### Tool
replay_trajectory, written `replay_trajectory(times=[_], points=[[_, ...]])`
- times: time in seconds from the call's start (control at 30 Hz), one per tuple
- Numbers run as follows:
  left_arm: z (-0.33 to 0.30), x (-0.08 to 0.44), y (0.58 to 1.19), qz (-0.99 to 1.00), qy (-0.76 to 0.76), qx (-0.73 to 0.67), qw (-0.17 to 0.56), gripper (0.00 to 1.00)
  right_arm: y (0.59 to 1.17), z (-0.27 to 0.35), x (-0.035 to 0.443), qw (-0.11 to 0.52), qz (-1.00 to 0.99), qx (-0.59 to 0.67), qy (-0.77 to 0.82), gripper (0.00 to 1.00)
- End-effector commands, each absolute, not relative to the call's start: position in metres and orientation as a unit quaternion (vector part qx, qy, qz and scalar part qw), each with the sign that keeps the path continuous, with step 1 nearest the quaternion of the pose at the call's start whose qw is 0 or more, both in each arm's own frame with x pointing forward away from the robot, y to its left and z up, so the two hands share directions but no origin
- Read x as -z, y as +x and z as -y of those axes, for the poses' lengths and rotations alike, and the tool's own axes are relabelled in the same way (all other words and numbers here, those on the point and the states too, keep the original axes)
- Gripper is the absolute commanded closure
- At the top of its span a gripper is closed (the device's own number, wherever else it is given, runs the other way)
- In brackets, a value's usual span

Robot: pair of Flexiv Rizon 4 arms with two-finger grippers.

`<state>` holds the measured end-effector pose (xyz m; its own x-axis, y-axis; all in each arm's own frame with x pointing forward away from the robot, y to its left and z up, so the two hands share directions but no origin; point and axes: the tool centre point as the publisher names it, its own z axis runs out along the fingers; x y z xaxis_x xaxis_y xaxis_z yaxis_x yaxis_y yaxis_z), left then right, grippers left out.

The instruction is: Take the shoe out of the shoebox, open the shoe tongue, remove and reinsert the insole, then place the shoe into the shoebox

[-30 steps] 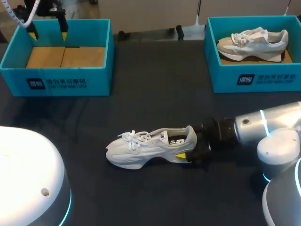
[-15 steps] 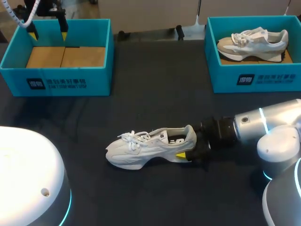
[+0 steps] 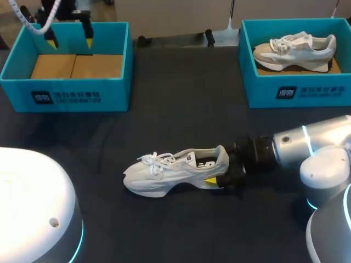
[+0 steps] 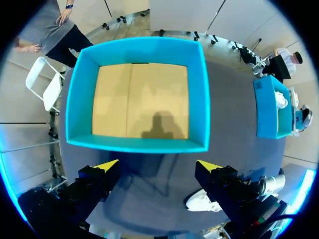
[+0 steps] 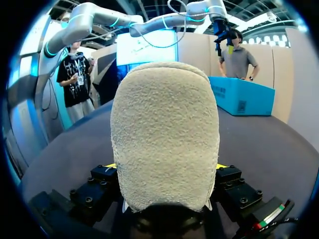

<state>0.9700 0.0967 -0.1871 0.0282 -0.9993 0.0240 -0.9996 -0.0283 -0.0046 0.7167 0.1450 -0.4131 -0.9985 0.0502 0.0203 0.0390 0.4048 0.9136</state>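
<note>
A white sneaker [image 3: 175, 171] stands upright on the dark table, toe to the left, heel to the right. My right gripper [image 3: 215, 172] holds that heel; in the right wrist view the suede heel [image 5: 164, 134] fills the gap between both yellow-tipped fingers [image 5: 110, 166]. The left teal shoebox [image 3: 66, 90] at the back left holds only brown cardboard. My left gripper [image 3: 70, 43] hangs open above its far wall; in the left wrist view the box [image 4: 137, 144] lies ahead of the spread left gripper [image 4: 157, 165], with nothing between the fingers.
A second teal shoebox [image 3: 296, 90] at the back right holds another pale sneaker [image 3: 293, 48]. Dark tabletop [image 3: 181, 109] stretches between the two boxes and the shoe. My right arm [image 3: 312, 145] lies low along the table's right side.
My left gripper has shifted a little to the right above the left shoebox. The shoe and my right arm have stayed where they were.
</note>
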Motion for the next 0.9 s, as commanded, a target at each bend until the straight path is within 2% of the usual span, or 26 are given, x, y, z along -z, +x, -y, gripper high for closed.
replay_trajectory(times=[0.03,0.27,0.9], points=[[-0.085,0.184,0.937,0.691,0.722,-0.031,-0.008,0.0,0.717,-0.145,0.412,0.005,-0.839,-0.543,0.027,1.0],[-0.052,0.193,0.898,0.701,0.713,-0.005,0.014,0.0,0.717,-0.145,0.412,0.005,-0.839,-0.543,0.027,1.0],[-0.044,0.194,0.889,0.699,0.715,-0.01,0.025,0.0,0.717,-0.145,0.412,0.005,-0.839,-0.543,0.027,1.0]])
